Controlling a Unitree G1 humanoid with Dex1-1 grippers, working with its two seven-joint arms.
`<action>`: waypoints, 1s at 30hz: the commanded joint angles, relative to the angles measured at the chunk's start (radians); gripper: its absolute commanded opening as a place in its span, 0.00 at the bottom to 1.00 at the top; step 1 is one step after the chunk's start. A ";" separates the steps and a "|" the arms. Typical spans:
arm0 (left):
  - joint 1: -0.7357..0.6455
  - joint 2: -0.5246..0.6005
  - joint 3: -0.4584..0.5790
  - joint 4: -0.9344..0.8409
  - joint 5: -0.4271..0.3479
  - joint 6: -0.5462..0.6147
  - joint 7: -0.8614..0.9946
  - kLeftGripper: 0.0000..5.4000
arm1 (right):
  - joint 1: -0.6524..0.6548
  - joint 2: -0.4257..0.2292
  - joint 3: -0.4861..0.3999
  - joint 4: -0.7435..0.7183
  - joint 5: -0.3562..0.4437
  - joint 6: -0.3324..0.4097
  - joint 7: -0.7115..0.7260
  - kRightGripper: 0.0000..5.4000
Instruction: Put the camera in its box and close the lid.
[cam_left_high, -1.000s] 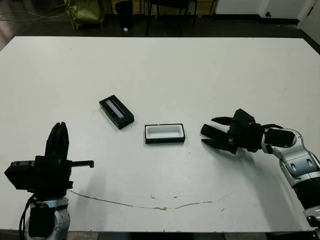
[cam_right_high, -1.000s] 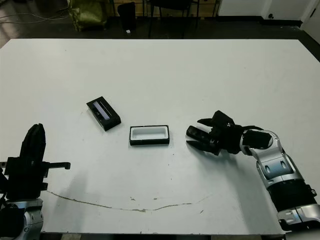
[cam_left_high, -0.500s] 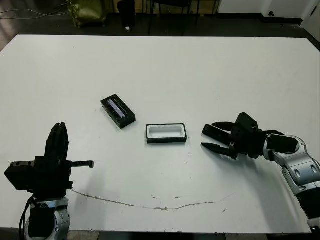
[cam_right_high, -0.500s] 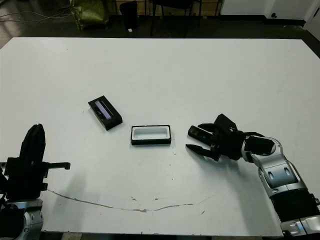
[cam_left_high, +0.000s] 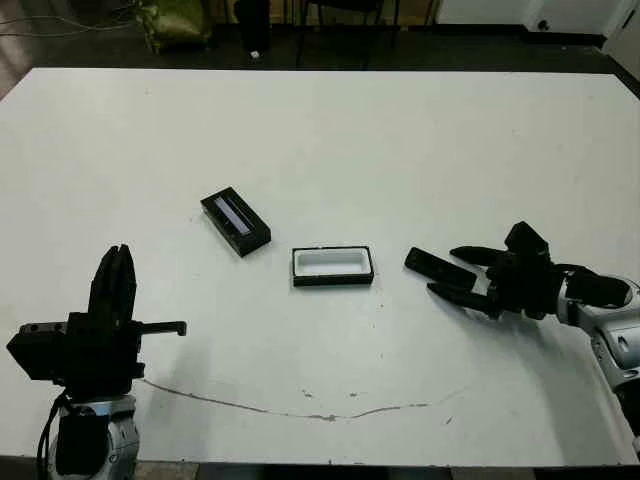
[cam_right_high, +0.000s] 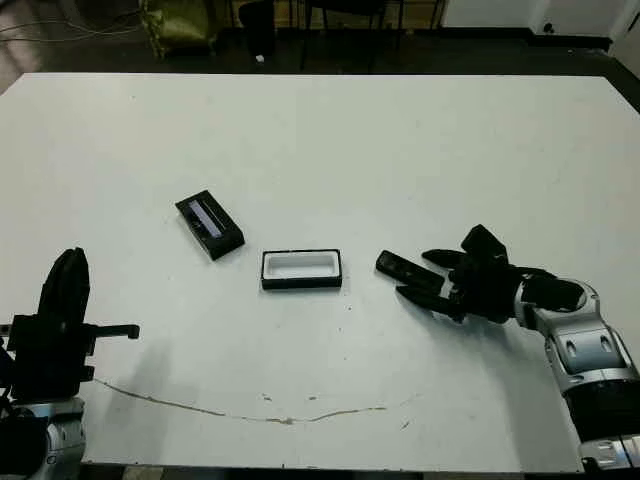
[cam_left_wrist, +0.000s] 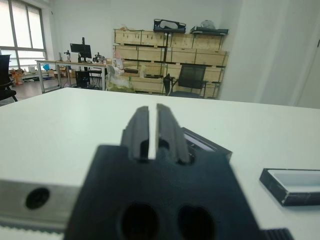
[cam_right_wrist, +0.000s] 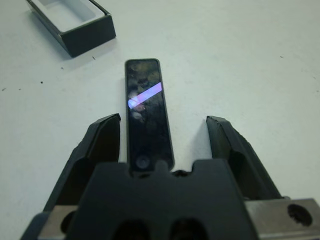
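Observation:
The camera (cam_left_high: 425, 263), a slim black bar, lies flat on the table just right of its box (cam_left_high: 332, 266), a black tray lined in white. The lid (cam_left_high: 234, 221), black with a pale strip, rests further left and a little beyond the box. My right gripper (cam_left_high: 445, 270) is open; in the right wrist view the camera (cam_right_wrist: 146, 110) lies between its spread fingers (cam_right_wrist: 105, 135), touching neither, with the box's corner (cam_right_wrist: 75, 22) beyond. My left gripper (cam_left_high: 112, 290) stands shut and empty at the front left, far from everything; its wrist view shows the lid (cam_left_wrist: 205, 142) and box (cam_left_wrist: 292, 185).
A thin dark line (cam_left_high: 300, 405) runs across the table near its front edge. Chair legs and a green bag (cam_left_high: 175, 25) stand on the floor past the far edge. Bare white table (cam_left_high: 400, 140) surrounds the three objects.
My right gripper has drawn back to the right along the table, and the camera has stayed where it lay beside the box. The left arm has not moved.

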 joint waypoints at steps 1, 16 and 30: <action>0.011 0.011 0.008 0.012 0.006 0.010 0.001 0.00 | 0.071 -0.016 0.029 0.049 -0.056 0.046 -0.007 0.62; 0.014 0.010 0.010 0.008 -0.003 0.011 -0.004 0.00 | 0.077 -0.006 0.145 -0.044 -0.172 0.008 -0.050 0.62; 0.019 0.008 0.009 0.004 0.007 0.009 0.001 0.00 | 0.095 -0.002 0.159 -0.121 -0.170 0.110 -0.096 0.62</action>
